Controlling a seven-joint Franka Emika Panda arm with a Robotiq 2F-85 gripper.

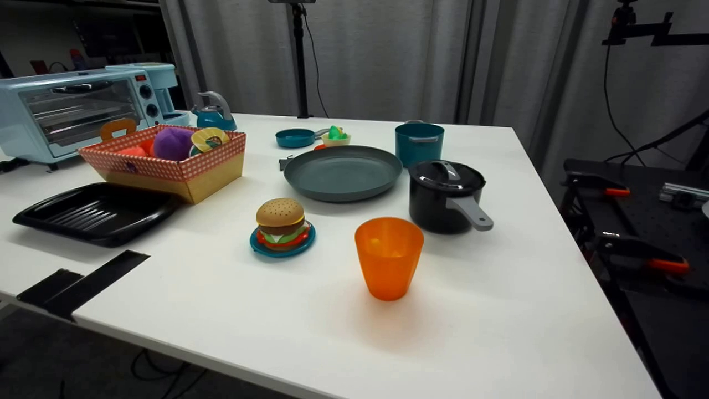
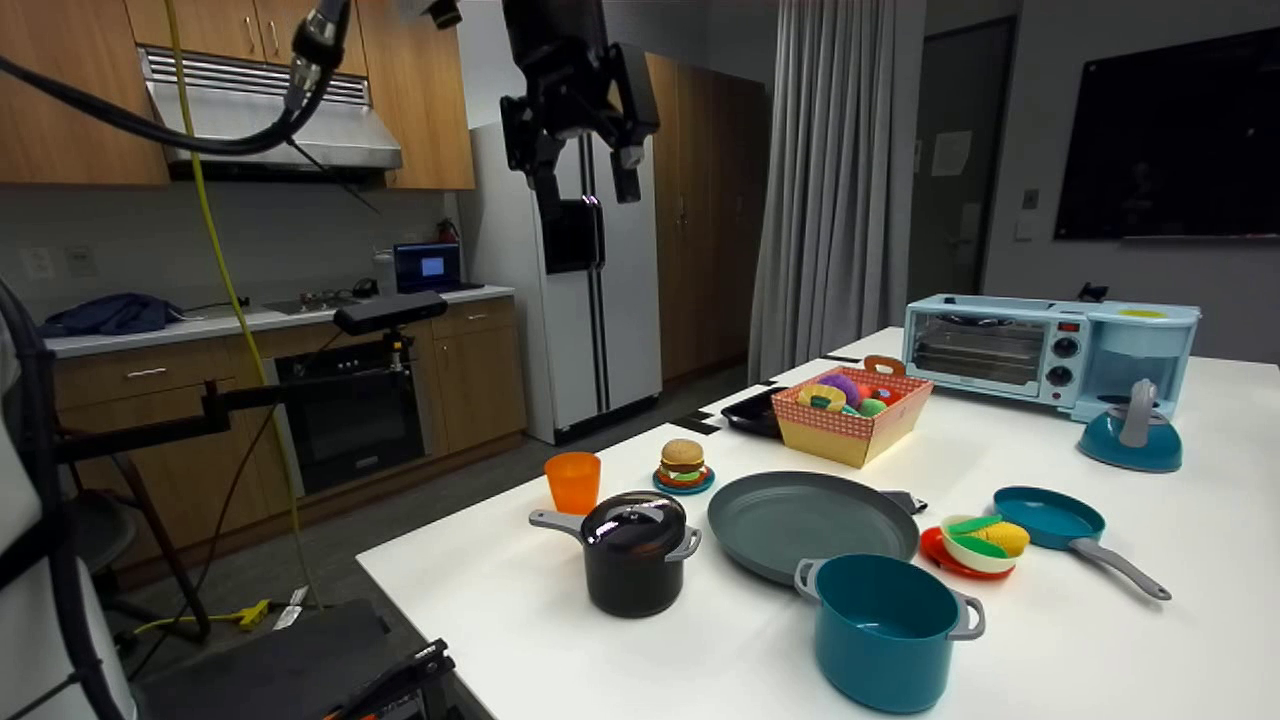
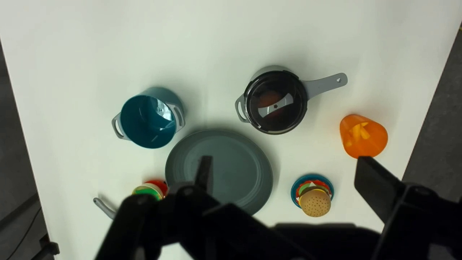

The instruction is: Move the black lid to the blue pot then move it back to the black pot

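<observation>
White surface [image 1: 498, 316], smooth and straight-edged. On it we see a basket [image 1: 220, 178] with a red-checked rim, a round, matte grey plate [image 1: 340, 170] and a tapered, translucent orange cup [image 1: 388, 259]. Black lid [image 1: 433, 175]: round, glossy, a grey bar across its top; it sits on the black pot [image 1: 432, 209], toward the surface's right edge in an exterior view. Blue pot [image 1: 416, 153], cylindrical, stands beyond, nearer the far right corner. We find the hand [image 2: 588, 190] well above the surface, pointing down, jaws spread wide.
</observation>
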